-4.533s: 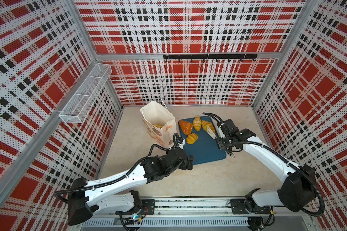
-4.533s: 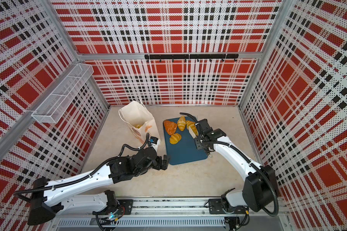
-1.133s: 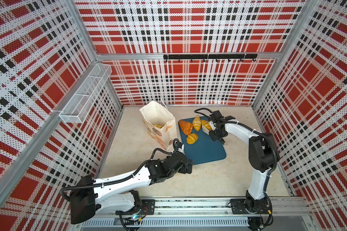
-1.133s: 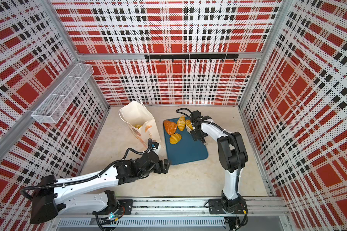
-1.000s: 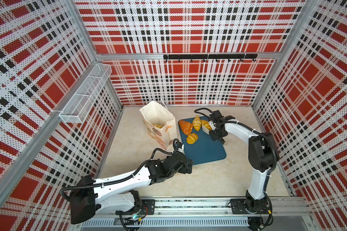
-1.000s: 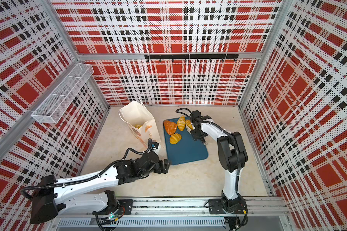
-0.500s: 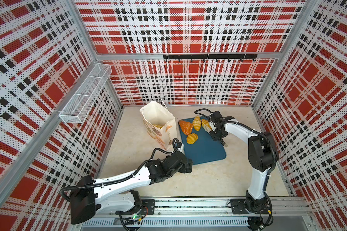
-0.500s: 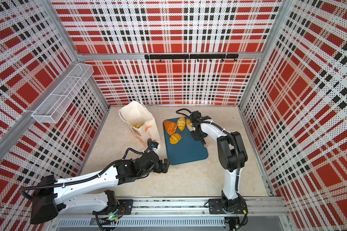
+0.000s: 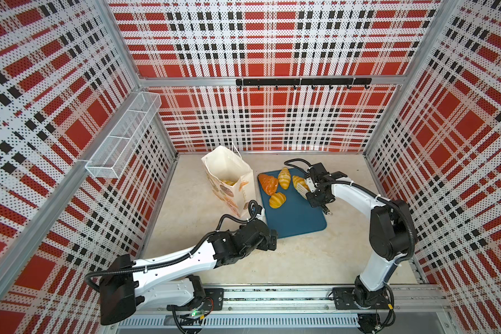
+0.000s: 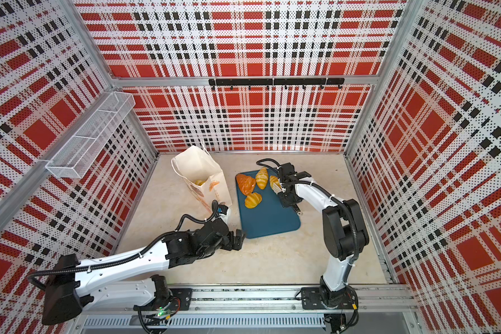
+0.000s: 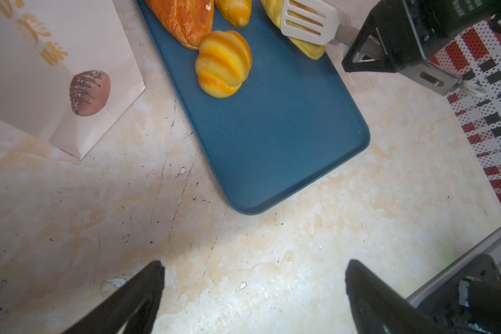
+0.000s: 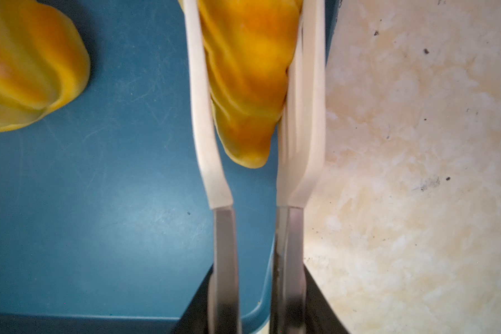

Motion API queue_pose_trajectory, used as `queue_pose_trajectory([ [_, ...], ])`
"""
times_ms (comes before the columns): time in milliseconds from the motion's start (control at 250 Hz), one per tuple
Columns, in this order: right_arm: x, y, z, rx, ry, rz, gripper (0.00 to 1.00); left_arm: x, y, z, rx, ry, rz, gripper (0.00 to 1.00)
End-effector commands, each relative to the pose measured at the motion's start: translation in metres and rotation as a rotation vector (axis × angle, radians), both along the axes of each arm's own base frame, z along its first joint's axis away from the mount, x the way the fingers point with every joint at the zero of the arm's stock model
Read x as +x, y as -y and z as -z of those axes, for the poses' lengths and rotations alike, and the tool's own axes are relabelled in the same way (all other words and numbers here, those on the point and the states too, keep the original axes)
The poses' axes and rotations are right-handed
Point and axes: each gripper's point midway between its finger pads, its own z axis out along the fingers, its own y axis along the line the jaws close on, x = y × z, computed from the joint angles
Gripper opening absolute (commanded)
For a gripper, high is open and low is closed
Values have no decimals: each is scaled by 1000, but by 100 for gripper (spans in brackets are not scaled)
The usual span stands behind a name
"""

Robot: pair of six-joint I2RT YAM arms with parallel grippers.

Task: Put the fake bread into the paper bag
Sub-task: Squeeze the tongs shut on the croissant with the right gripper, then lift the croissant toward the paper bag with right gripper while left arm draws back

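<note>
From my station I see the right gripper (image 9: 313, 189) clamped on the metal handles of a pair of white tongs (image 12: 203, 115). The tongs' slotted blades press against both sides of a golden croissant (image 12: 249, 72) at the right edge of the dark-blue tray (image 9: 295, 219) (whether it is clear of the tray's surface I cannot tell). Three more pieces of fake bread lie on the far half of that tray. A darker orange-brown piece (image 9: 268, 183) sits at the far-left corner. A second croissant (image 9: 284, 178) lies just beside it, between it and the gripped one. A ribbed bun (image 9: 277, 199) lies nearer to me, just beside the orange-brown piece. The near half of the tray is bare blue. The paper bag (image 9: 229, 170) stands upright on the pale marbled table (image 9: 301, 260) just left of the tray. Its mouth is open, and yellow pastry (image 9: 229, 182) shows down inside it. In the left wrist view a printed chocolate-striped bun shows on the bag's side. My left gripper (image 9: 272, 241) holds nothing. Its jaws are spread wide, and its two black fingertips (image 11: 154, 277) stand well apart over the table. It hangs well above the table just off the tray's near-left corner, near the bag's front corner but touching neither.
</note>
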Motion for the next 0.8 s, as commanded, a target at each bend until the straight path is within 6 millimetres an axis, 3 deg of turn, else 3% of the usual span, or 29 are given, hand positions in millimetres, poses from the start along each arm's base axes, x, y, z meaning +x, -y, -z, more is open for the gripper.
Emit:
queue_pose_trajectory([
  [0, 0, -8, -25, 68, 79, 9, 34, 2, -4, -11, -7, 35, -21, 99],
  [512, -34, -20, -51, 165, 130, 9, 36, 4, -5, -25, -31, 90, -27, 99],
  [796, -49, -37, -68, 225, 159, -3, 36, 3, -12, -35, -44, 120, -35, 99],
])
